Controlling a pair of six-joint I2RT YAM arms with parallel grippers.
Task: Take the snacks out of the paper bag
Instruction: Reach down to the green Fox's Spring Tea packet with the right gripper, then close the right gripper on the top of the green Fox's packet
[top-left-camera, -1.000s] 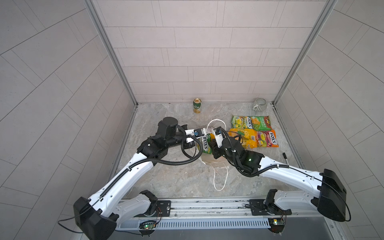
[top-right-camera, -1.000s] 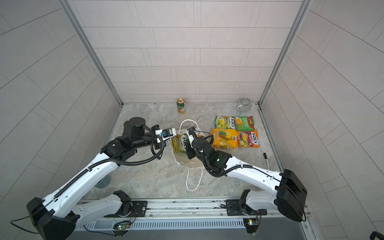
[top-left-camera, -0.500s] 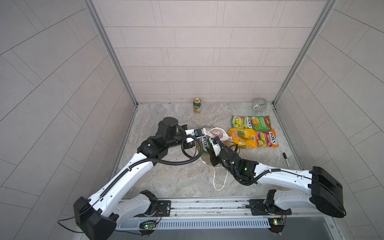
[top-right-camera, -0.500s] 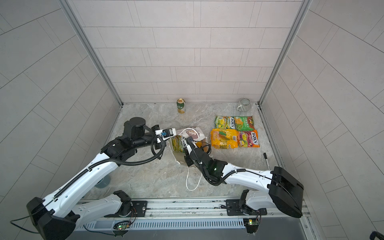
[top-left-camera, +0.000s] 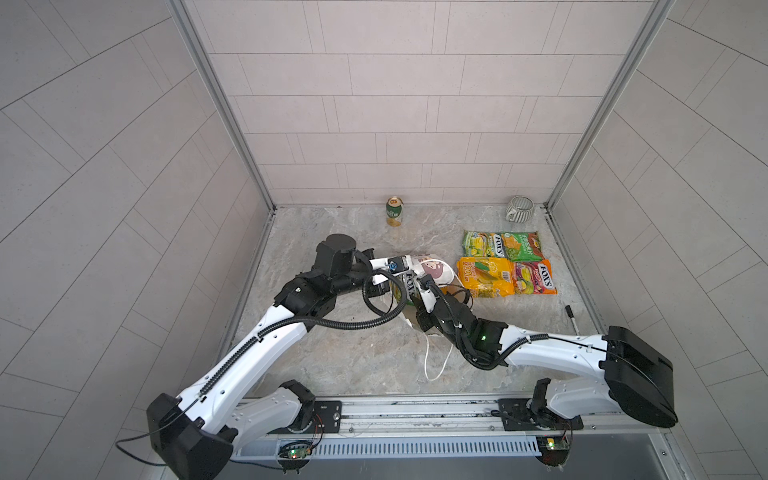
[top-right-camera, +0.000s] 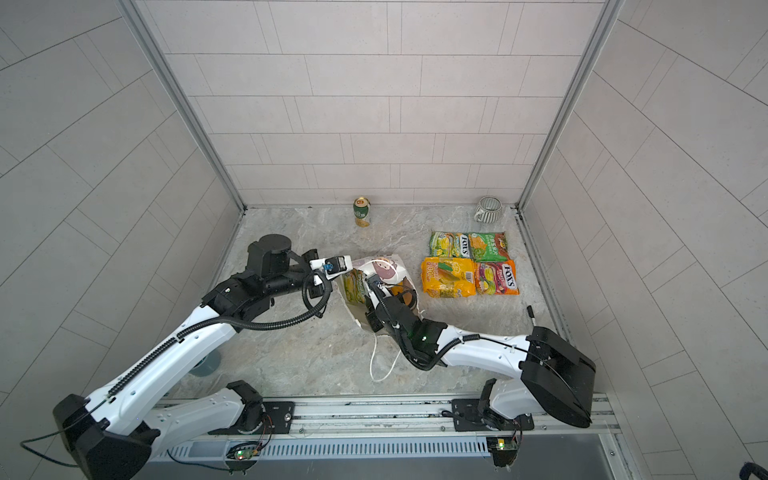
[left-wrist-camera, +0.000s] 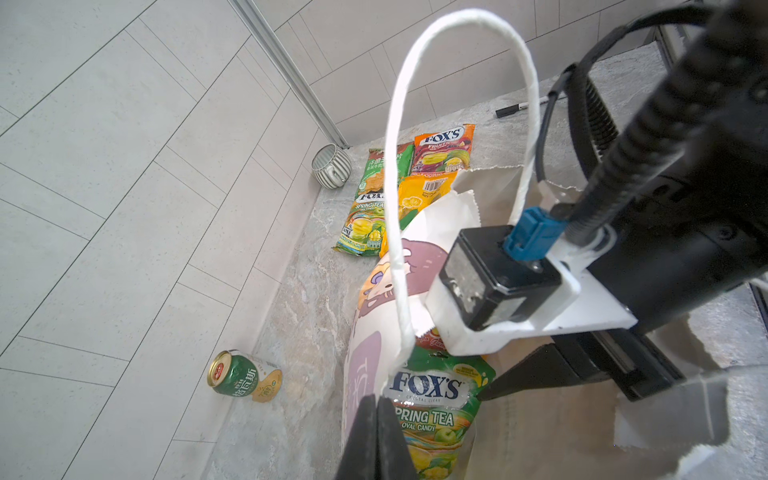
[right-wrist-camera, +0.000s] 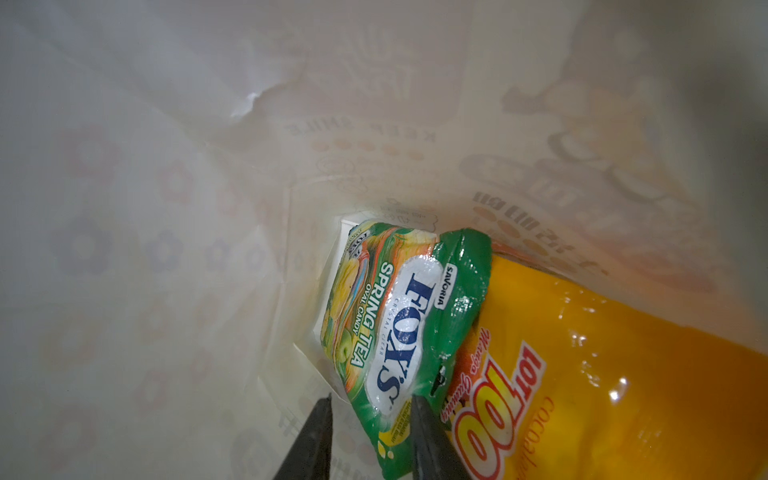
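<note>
Jaws of left gripper (left-wrist-camera: 376, 432) pressed together on rim of paper bag (top-left-camera: 432, 266), at foot of cord handle (left-wrist-camera: 397, 187). Inside the bag, right gripper (right-wrist-camera: 372, 399), jaws spread astride one end of green FOX'S packet (right-wrist-camera: 395, 324), yellow-orange packet (right-wrist-camera: 602, 374) touching it. Right of the bag, near but apart, four snacks laid flat: green tea packet (top-left-camera: 482, 244), second green packet (top-left-camera: 521, 246), corn-print packet (top-left-camera: 484, 281), orange-red packet (top-left-camera: 534, 277).
</note>
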